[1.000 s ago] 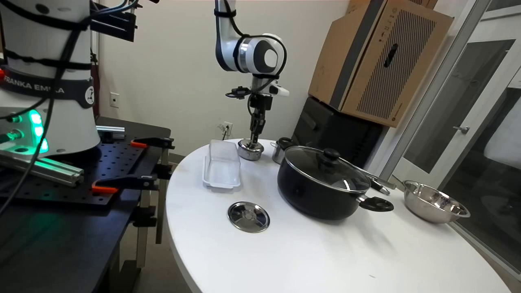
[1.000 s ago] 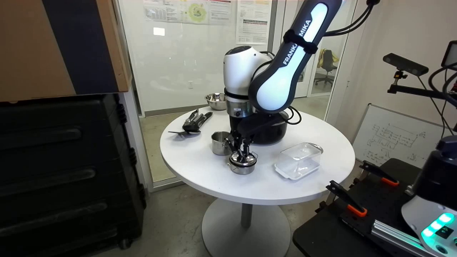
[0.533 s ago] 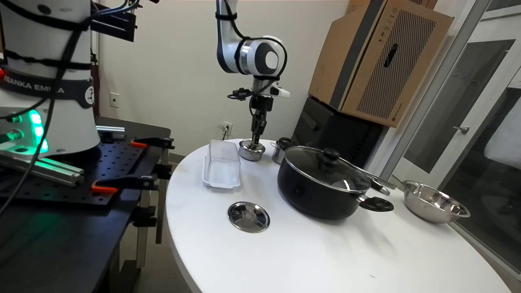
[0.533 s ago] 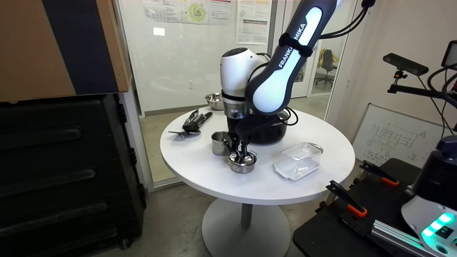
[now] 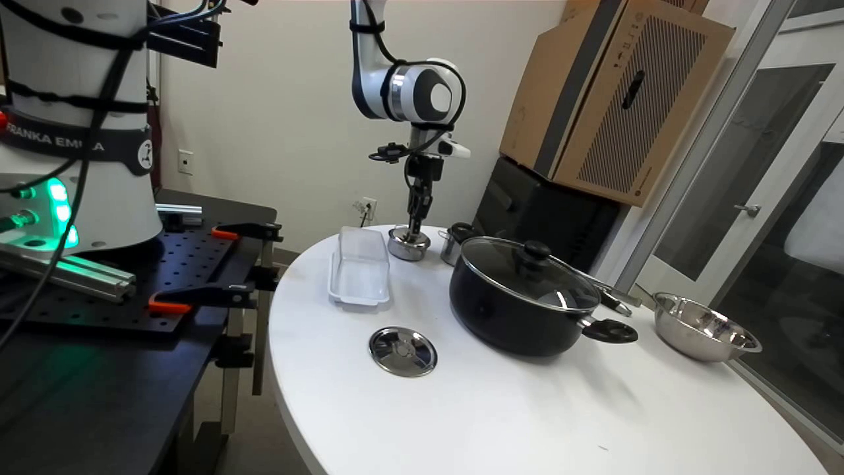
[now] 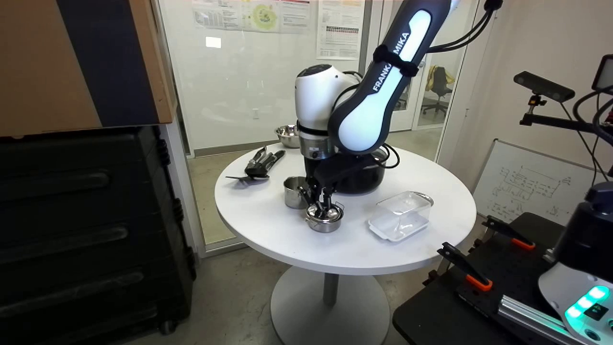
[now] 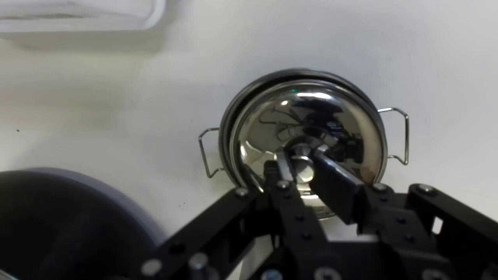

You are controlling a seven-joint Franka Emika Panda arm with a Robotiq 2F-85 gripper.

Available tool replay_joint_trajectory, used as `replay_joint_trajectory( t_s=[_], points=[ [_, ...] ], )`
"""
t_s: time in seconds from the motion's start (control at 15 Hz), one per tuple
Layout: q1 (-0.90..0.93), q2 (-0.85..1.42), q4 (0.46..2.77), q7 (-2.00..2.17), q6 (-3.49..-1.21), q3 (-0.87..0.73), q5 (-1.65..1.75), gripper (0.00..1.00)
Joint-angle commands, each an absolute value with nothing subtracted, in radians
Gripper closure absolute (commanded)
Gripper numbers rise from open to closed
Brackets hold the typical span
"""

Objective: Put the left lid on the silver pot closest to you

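Above the tabletop (image 6: pixel 268 230), the narrowed claw (image 7: pixel 302 153) grips the small silver lid (image 7: pixel 299 116), already over the silver pot (image 6: pixel 323 226), right of centre in the wrist view; centring and release likely remain.

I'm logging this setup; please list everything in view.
Table: one, white, beside black bench
Small pot: one, silver, on table
Held lid: one, silver, over small pot
Loose lid: one, silver, on table
Open pot: one, silver, on table
Big pot: one, black, on table
Glass lid: one, clear, on big pot
Container: one, clear, on table
Bowl: one, silver, on table
Utensils: count unclear, black/silver, on table
Clamps: two, black/orange, on bench
Box: at least one, brown, on black cabinet
Whiteboard: one, white, beyond bench
Arm: one, black/white, over table
Fingers: two, black, gripping held lid
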State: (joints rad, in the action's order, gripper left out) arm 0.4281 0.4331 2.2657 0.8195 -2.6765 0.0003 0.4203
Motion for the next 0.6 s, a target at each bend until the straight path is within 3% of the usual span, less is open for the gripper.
replay_joint_trajectory(
  t_s=[0.0, 0.27, 0.33, 0.4, 0.53],
  points=[
    [0.438, 0.421, 2.277, 0.820, -2.671, -0.011, 0.405, 0.95],
    [0.440, 0.418, 2.284, 0.826, -2.672, -0.018, 0.408, 0.95],
    [0.439, 0.418, 2.285, 0.826, -2.671, -0.018, 0.406, 0.54],
    [0.437, 0.415, 2.288, 0.823, -2.672, -0.017, 0.403, 0.53],
    [0.431, 0.405, 2.294, 0.818, -2.676, -0.013, 0.394, 0.40]
  ],
)
